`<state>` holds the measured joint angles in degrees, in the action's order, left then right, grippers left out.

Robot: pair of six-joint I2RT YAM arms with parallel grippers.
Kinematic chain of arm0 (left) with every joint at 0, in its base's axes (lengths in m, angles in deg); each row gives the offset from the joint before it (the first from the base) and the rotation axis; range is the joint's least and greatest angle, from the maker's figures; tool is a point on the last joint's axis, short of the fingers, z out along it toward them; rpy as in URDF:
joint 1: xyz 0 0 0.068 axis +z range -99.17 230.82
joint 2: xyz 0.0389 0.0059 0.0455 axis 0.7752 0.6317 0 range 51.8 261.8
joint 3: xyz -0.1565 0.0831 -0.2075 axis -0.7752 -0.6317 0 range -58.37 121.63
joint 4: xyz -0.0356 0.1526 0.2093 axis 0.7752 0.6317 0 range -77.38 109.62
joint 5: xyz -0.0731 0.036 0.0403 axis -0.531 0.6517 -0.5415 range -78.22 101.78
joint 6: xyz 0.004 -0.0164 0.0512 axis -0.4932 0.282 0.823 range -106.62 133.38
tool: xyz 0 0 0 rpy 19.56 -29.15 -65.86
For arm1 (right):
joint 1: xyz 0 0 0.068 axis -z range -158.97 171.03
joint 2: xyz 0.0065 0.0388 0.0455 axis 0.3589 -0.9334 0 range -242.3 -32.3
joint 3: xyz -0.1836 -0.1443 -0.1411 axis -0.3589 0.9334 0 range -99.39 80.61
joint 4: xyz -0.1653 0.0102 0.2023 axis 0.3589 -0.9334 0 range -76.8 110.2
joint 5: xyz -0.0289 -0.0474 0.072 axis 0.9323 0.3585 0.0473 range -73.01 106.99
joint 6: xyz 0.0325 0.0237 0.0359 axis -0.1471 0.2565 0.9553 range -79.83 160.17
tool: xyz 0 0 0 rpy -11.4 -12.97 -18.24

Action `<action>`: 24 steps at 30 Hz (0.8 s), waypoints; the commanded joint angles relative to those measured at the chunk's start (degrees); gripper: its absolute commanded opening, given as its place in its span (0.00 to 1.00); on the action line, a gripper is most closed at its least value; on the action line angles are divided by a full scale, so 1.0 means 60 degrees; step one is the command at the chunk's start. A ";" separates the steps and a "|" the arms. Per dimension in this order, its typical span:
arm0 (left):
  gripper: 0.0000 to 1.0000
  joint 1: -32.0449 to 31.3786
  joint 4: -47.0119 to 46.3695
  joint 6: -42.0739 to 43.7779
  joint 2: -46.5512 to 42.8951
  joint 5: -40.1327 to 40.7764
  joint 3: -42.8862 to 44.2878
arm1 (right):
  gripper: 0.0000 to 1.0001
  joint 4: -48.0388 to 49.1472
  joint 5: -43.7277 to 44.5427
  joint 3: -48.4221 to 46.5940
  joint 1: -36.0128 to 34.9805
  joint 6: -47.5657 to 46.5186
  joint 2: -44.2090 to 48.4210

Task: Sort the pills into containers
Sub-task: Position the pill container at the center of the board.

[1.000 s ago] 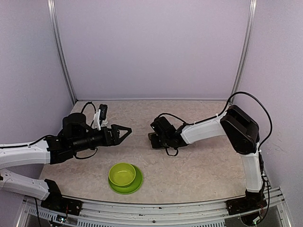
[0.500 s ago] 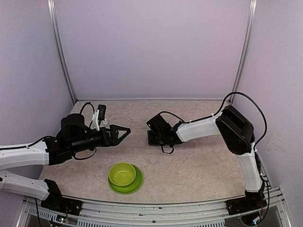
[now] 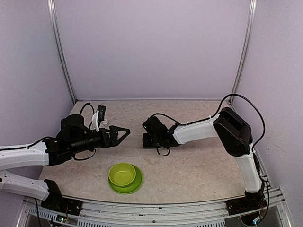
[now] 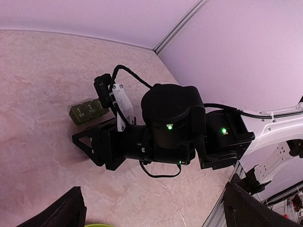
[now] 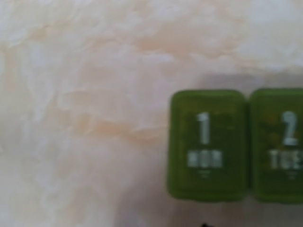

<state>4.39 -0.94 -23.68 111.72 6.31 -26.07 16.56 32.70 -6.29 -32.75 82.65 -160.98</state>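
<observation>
Lining up on the pill box [image 4: 87,111], we judge: the sort proper hasn't begun. The box lies flat on the table [image 3: 199,161] near mid-table. The right gripper [image 4: 90,144] sits low just beside it, on its near side in the left wrist view. Whether they touch we cannot tell. The right wrist view looks straight down on compartment 1 [image 5: 207,144] and part of compartment 2 [image 5: 280,146], both lids look shut. No right fingers show in that view, so we cannot tell if the jaws are parted or clenched, and nothing is visibly held. The left gripper [image 3: 124,133] hangs above the table, spread wide and empty, aimed at the box but well apart from it. We see no pills in any view. The lime-green bowl [image 3: 122,173] on its plate [image 3: 138,185] sits nearer the bases, contents too small to tell.

Next move likely calls for a fingertip catching a lid edge, probably 1's, and flipping it up. The light box may slide, so the left gripper may need to brace it.
</observation>
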 commanded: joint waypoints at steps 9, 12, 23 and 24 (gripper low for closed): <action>0.99 -0.0040 -0.0135 -0.0064 -0.0300 0.0171 -0.0137 | 0.43 -0.1011 -0.0396 -0.0921 0.0035 -0.0344 -0.1015; 0.99 -0.0039 -0.0127 -0.0061 -0.0335 0.0180 -0.0136 | 0.43 -0.1085 -0.0424 -0.1072 0.0118 -0.0411 -0.1123; 0.99 -0.0039 -0.0126 -0.0093 -0.0360 0.0162 -0.0167 | 0.44 -0.1099 -0.0438 -0.1266 0.0332 -0.0737 -0.1301; 0.99 -0.0039 -0.0116 -0.0093 -0.0362 0.0163 -0.0167 | 0.44 -0.1086 -0.0446 -0.1258 0.0355 -0.0757 -0.1289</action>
<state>4.39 -0.94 -23.87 110.52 6.70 -26.42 14.33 30.99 -13.76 -31.81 78.78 -165.40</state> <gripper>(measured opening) 0.987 0.441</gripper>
